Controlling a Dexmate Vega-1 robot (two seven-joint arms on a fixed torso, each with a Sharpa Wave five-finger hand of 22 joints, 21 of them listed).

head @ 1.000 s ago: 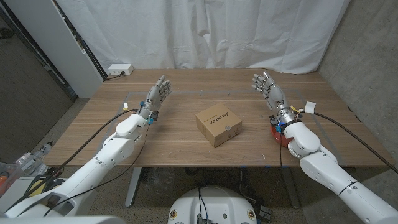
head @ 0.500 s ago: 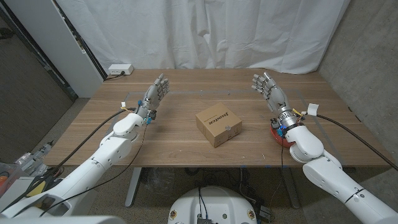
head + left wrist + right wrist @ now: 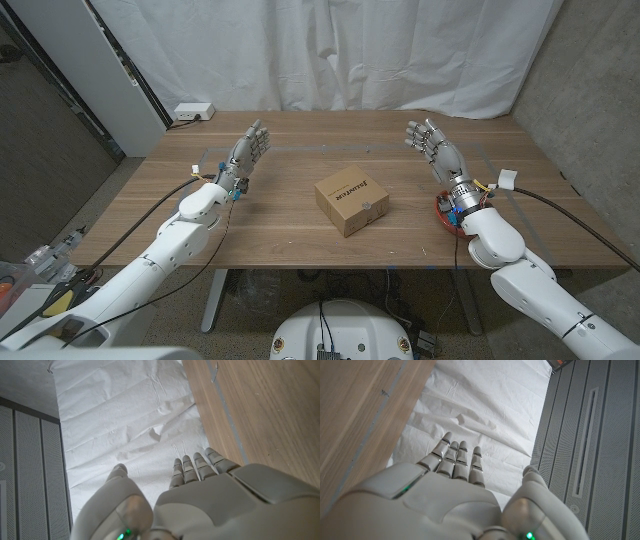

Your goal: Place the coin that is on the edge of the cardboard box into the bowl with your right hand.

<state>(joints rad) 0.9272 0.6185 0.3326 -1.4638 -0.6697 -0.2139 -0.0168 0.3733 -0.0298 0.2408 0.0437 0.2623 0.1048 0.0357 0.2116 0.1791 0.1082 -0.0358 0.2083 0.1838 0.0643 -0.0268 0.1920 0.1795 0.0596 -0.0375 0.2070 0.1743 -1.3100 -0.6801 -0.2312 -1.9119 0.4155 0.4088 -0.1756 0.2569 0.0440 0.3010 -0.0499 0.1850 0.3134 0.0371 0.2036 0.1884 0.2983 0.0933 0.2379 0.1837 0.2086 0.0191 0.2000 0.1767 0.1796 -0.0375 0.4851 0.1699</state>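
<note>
A small cardboard box [image 3: 351, 201] sits in the middle of the wooden table [image 3: 300, 230]. A silvery coin [image 3: 368, 208] lies on its top near the front right edge. The red bowl [image 3: 444, 217] stands at the table's right, mostly hidden behind my right forearm. My right hand [image 3: 432, 145] is raised above the table, right of the box and behind the bowl, fingers straight and apart, holding nothing. My left hand [image 3: 250, 150] is raised on the left side, fingers straight, empty. The wrist views show the palms of my left hand [image 3: 200, 495] and right hand [image 3: 445, 490].
A white power strip [image 3: 192, 112] lies at the table's back left corner. A white curtain [image 3: 330, 50] hangs behind the table. Faint tape marks [image 3: 212, 152] show on the wood near both hands. A grey panel [image 3: 110, 70] stands at the left.
Both arms have shifted slightly; the hands stay raised and empty. Box and coin have not moved.
</note>
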